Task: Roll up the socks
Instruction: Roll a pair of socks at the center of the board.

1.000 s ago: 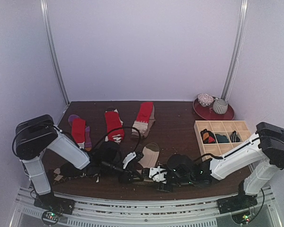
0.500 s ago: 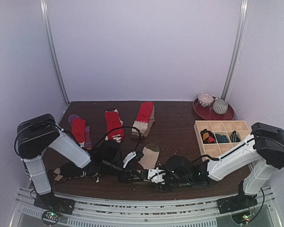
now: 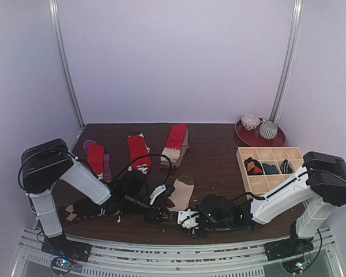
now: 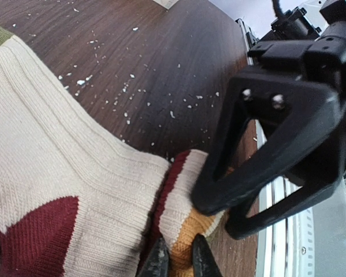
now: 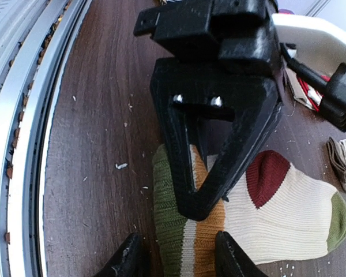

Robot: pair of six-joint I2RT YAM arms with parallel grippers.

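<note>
Beige banded sock, lying lengthwise away from both tools: left tool pinches its cuff; right tool, jaws apart, straddles the same cuff.

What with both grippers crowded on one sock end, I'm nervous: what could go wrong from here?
1. The right gripper straddles the cuff of the beige sock right beside the left gripper, which pinches that cuff; their fingers could collide.
2. Closing there might tug the cuff out of the left pinch.
3. This happens close to the front rail; a pull could drag the sock over it.
</note>
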